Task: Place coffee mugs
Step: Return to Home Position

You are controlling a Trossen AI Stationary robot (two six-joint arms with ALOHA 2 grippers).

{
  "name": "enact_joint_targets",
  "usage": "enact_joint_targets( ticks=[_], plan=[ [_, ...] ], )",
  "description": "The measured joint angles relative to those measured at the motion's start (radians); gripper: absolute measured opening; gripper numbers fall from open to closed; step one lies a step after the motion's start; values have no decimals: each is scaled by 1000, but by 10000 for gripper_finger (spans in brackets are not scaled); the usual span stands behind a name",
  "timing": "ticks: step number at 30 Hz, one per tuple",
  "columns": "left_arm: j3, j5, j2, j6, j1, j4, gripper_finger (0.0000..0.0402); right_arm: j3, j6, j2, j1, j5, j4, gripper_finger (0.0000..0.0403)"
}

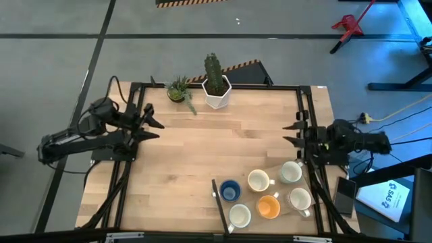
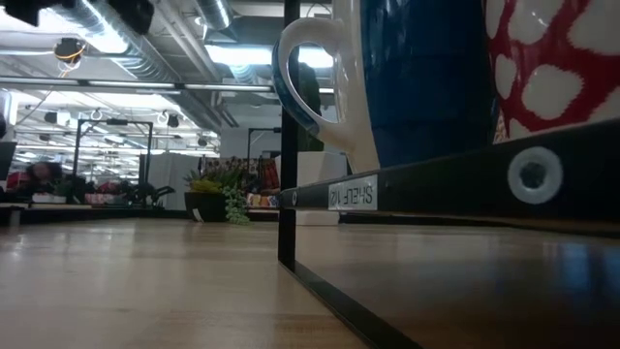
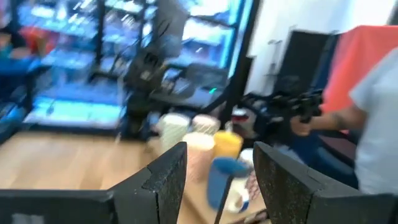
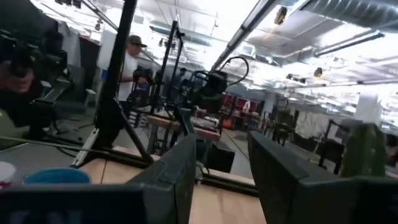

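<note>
Several coffee mugs stand in a cluster at the table's near right: a dark blue one (image 1: 229, 191), an orange one (image 1: 268, 206) and white ones (image 1: 258, 180), (image 1: 291, 172), (image 1: 300, 198). The low view shows the blue mug (image 2: 426, 78) close up on a black rail. In the left wrist view the mugs (image 3: 214, 152) lie ahead, blurred. My left gripper (image 1: 156, 124) hovers open at the table's left edge, its fingers (image 3: 168, 174) around nothing. At the right edge my right gripper (image 1: 291, 132) is also open and empty (image 4: 221, 140), just beyond the mugs.
A cactus in a white hexagonal pot (image 1: 216, 91) and a small green plant (image 1: 179, 90) stand at the far edge. A black rail (image 1: 219, 202) lies beside the blue mug. A person (image 3: 373, 118) stands beyond the table's right side. Bare wood (image 1: 202, 155) fills the table's middle.
</note>
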Motion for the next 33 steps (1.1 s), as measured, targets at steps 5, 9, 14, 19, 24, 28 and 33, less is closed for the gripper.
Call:
enact_joint_targets(
  ticks=[5, 9, 14, 19, 24, 28, 33],
  plan=[
    [-5, -107, -62, 32, 1, -169, 179, 1, 44, -2, -192, -153, -104, 134],
    [-93, -116, -117, 22, 2, -138, 179, -31, 56, -6, -273, -194, -122, 134],
    [-303, -117, -224, -73, 2, -30, 179, -137, 78, -40, -310, -200, -28, 134],
    [-449, -113, -350, -162, 2, -12, 179, -138, 60, -39, -345, -163, -73, 134],
    [-473, -90, -338, -155, 1, 35, 179, -138, 58, -38, -374, -203, -103, 134],
    [-475, -136, -344, -121, 2, 43, 179, -138, 58, -38, -373, -203, -115, 134],
    [-475, -150, -344, -121, 2, 43, 179, -138, 58, -38, -373, -204, -118, 134]
  ],
)
